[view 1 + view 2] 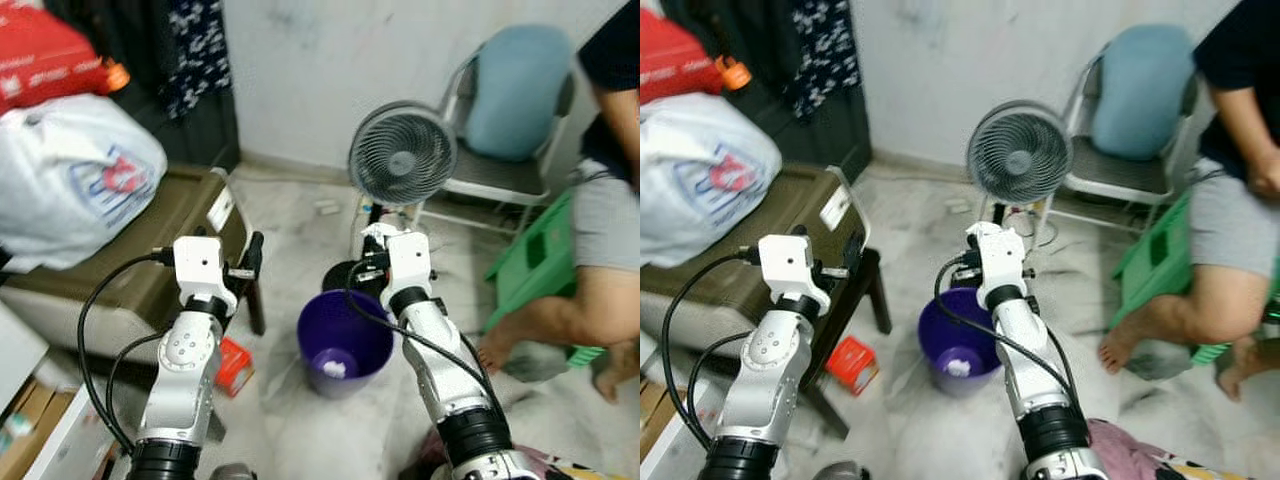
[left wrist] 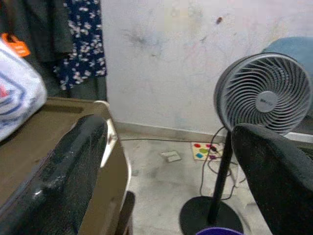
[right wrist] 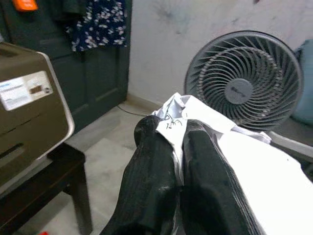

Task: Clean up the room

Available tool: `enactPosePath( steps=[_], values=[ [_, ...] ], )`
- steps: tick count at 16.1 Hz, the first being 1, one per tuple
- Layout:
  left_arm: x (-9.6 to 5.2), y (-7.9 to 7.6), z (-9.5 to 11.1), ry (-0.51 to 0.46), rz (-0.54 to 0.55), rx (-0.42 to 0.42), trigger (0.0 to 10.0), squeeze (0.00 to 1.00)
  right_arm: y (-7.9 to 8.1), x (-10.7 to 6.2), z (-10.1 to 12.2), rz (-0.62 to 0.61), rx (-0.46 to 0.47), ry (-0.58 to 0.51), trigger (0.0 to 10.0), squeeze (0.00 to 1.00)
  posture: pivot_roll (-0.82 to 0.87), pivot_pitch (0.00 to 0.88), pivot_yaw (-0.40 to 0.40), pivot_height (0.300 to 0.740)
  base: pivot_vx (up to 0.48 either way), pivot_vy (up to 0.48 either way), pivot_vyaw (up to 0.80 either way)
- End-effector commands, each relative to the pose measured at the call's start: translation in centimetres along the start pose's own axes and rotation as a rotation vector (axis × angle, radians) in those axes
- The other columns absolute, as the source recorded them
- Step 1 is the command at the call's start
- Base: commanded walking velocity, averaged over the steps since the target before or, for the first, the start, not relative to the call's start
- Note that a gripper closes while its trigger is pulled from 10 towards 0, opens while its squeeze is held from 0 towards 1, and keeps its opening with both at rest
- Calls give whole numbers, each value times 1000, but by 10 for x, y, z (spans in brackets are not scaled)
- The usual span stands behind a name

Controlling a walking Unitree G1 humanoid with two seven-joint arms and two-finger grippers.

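White crumpled paper (image 3: 205,128) pinched between the right gripper (image 3: 177,147) jaws, held above the purple bin (image 1: 344,343) on the floor beside a standing fan (image 1: 402,156), left gripper (image 2: 166,171) jaws spread, raised alongside.

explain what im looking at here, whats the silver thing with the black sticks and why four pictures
The silver parts are the two arms of a humanoid robot tidying a room. Each ends in a gripper of two long black fingers. The two wide pictures come from cameras in its head, looking down; the other two sit on its wrists, looking along the fingers.

The right gripper is shut on a crumpled white paper, held above a purple bin that already holds a white scrap. The left gripper is open and empty, beside a brown machine on a low dark stand.

On the floor stand a grey fan, a red carton and a green crate. A person's bare leg is at the right.
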State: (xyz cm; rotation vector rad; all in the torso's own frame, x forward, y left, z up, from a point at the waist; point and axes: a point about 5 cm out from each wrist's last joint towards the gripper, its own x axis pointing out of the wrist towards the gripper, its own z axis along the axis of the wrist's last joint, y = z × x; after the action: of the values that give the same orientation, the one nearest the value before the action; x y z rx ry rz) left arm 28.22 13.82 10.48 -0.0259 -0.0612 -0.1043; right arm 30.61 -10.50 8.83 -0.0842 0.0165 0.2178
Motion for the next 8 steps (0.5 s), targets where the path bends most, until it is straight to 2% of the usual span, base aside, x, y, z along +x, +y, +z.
enactPosePath(
  steps=[1,8],
  values=[
    [0,-1,1,-4,-14,0,10000,0,-2,2,4,-4,-4,-13,10000,0,74,0,-19,740,311,0,0],
    [1,-1,0,-3,-14,3,10000,0,-2,3,4,-3,-5,-15,10000,0,76,0,-19,740,315,0,0]
  ],
)
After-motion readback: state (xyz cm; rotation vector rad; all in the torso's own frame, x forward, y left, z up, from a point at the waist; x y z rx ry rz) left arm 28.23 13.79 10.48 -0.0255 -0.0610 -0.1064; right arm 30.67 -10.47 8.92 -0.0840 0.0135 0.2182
